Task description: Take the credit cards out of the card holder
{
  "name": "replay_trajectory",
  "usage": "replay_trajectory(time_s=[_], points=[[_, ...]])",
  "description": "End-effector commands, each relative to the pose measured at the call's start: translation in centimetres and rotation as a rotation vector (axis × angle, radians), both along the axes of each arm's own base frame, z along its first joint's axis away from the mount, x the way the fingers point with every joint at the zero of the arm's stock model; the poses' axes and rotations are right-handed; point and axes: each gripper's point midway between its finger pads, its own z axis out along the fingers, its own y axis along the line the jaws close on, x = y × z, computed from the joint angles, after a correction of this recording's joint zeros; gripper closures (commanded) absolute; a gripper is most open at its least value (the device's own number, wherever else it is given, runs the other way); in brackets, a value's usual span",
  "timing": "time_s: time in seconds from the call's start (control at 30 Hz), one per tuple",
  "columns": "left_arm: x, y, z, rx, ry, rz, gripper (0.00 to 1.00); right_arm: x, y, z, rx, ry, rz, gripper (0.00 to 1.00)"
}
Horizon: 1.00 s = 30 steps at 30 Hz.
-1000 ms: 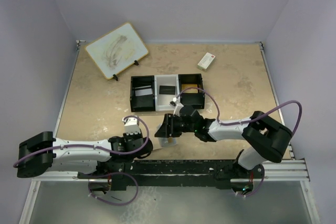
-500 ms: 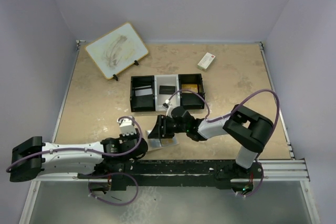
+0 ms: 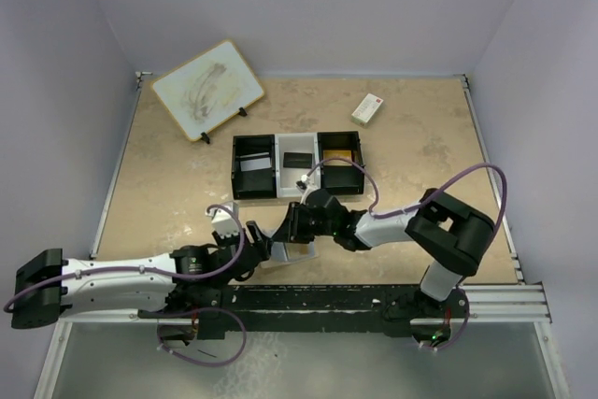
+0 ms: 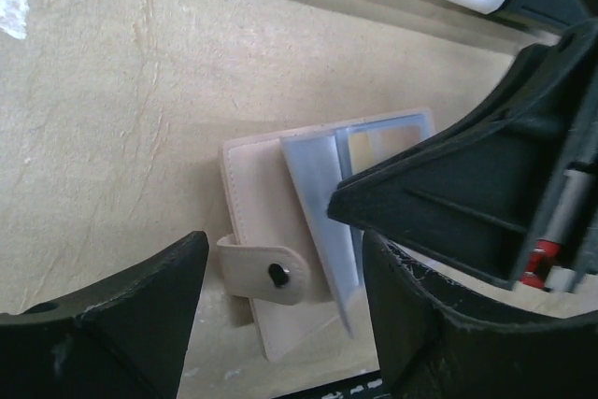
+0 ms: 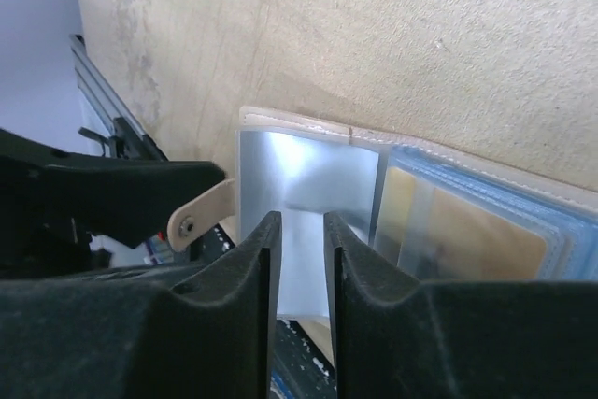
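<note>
Card holder (image 3: 283, 252) lies open on the surface (image 3: 168, 184) by its near edge, between your two arms.

Your left pincer (image 4: 285, 254) is spread wide, with one finger on either side of the tan snap tab (image 4: 271, 276). The card holder lies flat with its pale blue inside showing and one inner leaf (image 4: 322, 203) lifted. Your right pincer (image 5: 301, 231) reaches over it from the right, its jaws drawn close around that lifted leaf. You cannot tell whether they actually pinch it. Further right, a yellowish card (image 5: 467, 231) sits in a clear sleeve.
</note>
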Motion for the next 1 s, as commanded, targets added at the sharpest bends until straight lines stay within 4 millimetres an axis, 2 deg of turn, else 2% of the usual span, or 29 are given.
replay_trajectory(time_s=[0.0,0.07,0.17,0.23,0.33,0.43,0.53,0.7,0.83,0.97], points=[[0.2,-0.7,-2.1,-0.029,-0.004,0.0,0.36,0.6,-0.6,1.4,0.008,-0.044,-0.052,0.74],[0.1,-0.9,-3.2,-0.024,0.007,-0.002,0.4,1.2,-0.8,2.6,0.029,-0.082,-0.082,0.74],[0.0,-1.3,-3.8,-0.013,0.021,-0.008,0.48,0.9,-1.6,3.1,-0.003,-0.072,-0.082,0.72],[0.0,-1.3,-3.8,-0.004,0.019,-0.007,0.56,1.5,-2.8,3.4,-0.057,-0.091,-0.135,0.71],[0.1,-1.1,-3.6,0.019,0.017,-0.008,0.71,2.2,-5.3,3.9,-0.129,-0.128,-0.215,0.69],[0.0,-0.9,-3.4,0.024,0.014,-0.013,0.87,2.1,-7.2,3.7,-0.172,-0.128,-0.25,0.65],[0.0,-1.2,-3.1,0.018,0.004,-0.038,0.95,1.6,-7.5,2.7,-0.163,-0.099,-0.217,0.58],[0.0,-1.6,-2.7,0.02,-0.002,-0.06,1.0,1.3,-7.2,1.3,-0.193,-0.064,-0.166,0.56],[-0.1,-1.5,-3.0,0.038,0.002,-0.062,1.0,2.4,-7.7,0.7,-0.27,-0.111,-0.18,0.56],[-0.1,-1.5,-3.0,0.046,0.002,-0.063,1.0,1.3,-7.1,0.3,-0.26,-0.079,-0.111,0.55]])
